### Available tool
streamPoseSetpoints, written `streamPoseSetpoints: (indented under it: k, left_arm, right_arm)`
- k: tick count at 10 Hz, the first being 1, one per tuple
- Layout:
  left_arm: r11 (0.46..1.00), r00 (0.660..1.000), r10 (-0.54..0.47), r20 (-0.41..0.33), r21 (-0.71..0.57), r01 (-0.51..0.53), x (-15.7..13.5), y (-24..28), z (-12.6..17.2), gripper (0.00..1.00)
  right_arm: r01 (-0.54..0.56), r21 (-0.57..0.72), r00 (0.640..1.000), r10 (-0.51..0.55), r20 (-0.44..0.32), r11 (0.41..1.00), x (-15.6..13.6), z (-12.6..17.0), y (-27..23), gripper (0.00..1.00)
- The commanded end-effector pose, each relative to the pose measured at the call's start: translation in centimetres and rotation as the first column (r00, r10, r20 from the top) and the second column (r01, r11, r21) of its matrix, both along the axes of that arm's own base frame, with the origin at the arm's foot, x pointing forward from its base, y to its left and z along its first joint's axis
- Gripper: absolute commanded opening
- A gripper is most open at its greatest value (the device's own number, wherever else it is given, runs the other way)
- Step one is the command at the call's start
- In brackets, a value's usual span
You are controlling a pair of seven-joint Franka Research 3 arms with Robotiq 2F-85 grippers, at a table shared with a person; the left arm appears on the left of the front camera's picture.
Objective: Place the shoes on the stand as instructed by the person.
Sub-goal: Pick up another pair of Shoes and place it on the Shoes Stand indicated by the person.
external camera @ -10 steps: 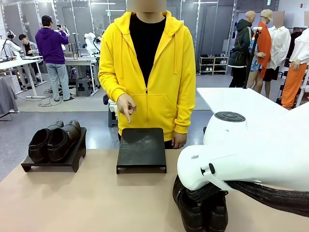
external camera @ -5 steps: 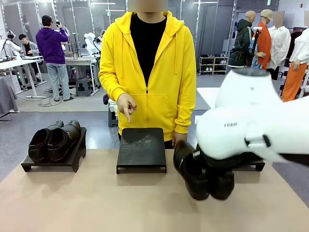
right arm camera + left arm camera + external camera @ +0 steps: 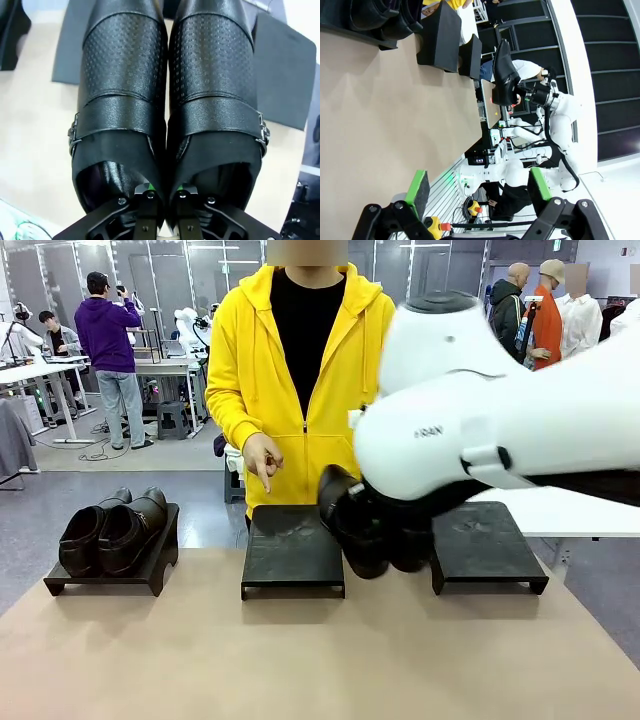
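Raised shoes (image 3: 362,535) now half hidden behind right arm (image 3: 480,410).

The white right arm (image 3: 500,370) bears small dark lettering, of which only "RAN" is legible.

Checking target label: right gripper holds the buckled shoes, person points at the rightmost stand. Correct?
Not quite. The front view shows the person's hand pointing down at the middle stand instead. The right gripper does hold the buckled shoes.
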State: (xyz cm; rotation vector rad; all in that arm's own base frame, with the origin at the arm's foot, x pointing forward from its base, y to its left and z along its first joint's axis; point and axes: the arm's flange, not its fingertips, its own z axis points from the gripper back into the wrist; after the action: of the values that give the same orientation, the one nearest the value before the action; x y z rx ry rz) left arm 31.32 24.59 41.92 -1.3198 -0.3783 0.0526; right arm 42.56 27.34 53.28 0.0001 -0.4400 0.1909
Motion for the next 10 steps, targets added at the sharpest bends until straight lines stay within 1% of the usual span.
streamPoseSetpoints:
  k: [1, 3, 5, 6, 7, 9, 10]
  left_arm:
    - [1.0, 1.0, -0.003, 0.011, 0.011, 0.003, -0.3, -0.2, 0.1, 1.0]
    - [1.0, 1.0, -0.003, 0.011, 0.011, 0.003, -0.3, -0.2, 0.1, 1.0]
    - [1.0, 1.0, -0.003, 0.011, 0.011, 0.003, -0.3, -0.2, 0.1, 1.0]
    - [1.0, 1.0, -0.003, 0.011, 0.011, 0.003, -0.3, -0.2, 0.1, 1.0]
    - [1.0, 1.0, -0.003, 0.011, 0.011, 0.003, -0.3, -0.2, 0.1, 1.0]
    - [1.0, 1.0, -0.003, 0.011, 0.011, 0.003, -0.3, -0.2, 0.1, 1.0]
    - [1.0, 1.0, -0.003, 0.011, 0.011, 0.003, -0.3, -0.2, 0.1, 1.0]
  right_arm:
    - [0.085, 0.025, 0.996, -0.086, 0.021, 0.996, 3.9, 0.4, 4.8, 0.07]
    - [0.128, 0.062, 0.991, -0.129, 0.016, 0.99, 5.8, -0.4, 8.2, 0.07]
    - [0.194, 0.122, 0.979, -0.201, 0.044, 0.973, 7.9, -1.7, 10.5, 0.07]
    - [0.204, 0.135, 0.976, -0.212, 0.046, 0.97, 8.8, -2.6, 11.4, 0.07]
    - [0.204, 0.121, 0.977, -0.21, 0.037, 0.971, 9.7, -3.8, 12.3, 0.07]
    - [0.196, 0.14, 0.976, -0.207, 0.068, 0.97, 11.7, -6.1, 13.7, 0.07]
    - [0.192, 0.149, 0.976, -0.204, 0.069, 0.97, 12.7, -7.2, 14.2, 0.07]
